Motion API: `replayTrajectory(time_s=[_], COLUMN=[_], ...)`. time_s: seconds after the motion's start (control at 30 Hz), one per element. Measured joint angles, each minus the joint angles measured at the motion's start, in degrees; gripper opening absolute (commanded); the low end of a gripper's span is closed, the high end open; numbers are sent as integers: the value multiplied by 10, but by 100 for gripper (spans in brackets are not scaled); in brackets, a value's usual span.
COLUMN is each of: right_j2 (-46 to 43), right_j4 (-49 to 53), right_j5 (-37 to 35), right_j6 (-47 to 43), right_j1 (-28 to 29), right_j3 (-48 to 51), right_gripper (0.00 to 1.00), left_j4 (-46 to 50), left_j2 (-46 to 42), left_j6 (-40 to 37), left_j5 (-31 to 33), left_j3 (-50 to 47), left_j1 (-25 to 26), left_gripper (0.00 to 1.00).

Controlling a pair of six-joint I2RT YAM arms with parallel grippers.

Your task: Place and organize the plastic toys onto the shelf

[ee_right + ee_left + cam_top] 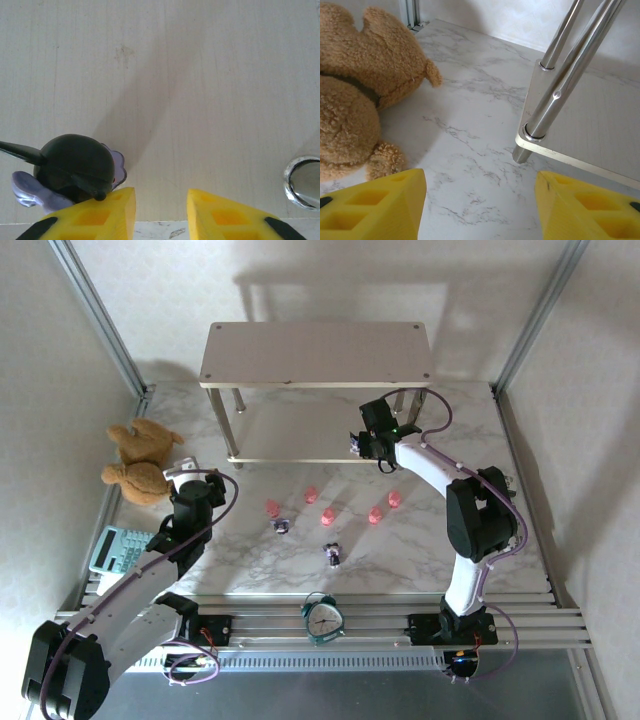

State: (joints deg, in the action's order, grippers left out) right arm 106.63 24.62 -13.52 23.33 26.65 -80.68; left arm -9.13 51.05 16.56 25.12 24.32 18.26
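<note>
On the lower board of the shelf (290, 435), near its right front edge, we find the right gripper (161, 202) with its fingers a narrow gap apart and nothing between them. A dark purple-and-white toy (75, 167) stands on the board right against the outer side of one finger, so we judge it set down, not gripped. Five pink toys (329, 517) and two more dark toys (282, 527) wait on the table (420, 560). At the left, the left gripper (480, 187) hangs partly open and empty between the teddy bear (355, 100) and the shelf's leg (555, 95), probably parked clear.
</note>
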Motion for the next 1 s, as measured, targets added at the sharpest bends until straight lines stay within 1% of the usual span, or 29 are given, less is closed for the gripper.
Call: replayTrajectory(time_s=[0.83,1.0], right_j2=[9,10], right_j4=[-1,-2], right_j5=[-3,-4], right_j6=[-7,-9], right_j1=[-8,-9], right_j3=[-10,-10], right_gripper=[33,36], left_j4=[0,0], left_j2=[1,2], left_j6=[0,0], left_j5=[0,0], left_j3=[0,0], left_j1=[0,0], left_gripper=[60,60])
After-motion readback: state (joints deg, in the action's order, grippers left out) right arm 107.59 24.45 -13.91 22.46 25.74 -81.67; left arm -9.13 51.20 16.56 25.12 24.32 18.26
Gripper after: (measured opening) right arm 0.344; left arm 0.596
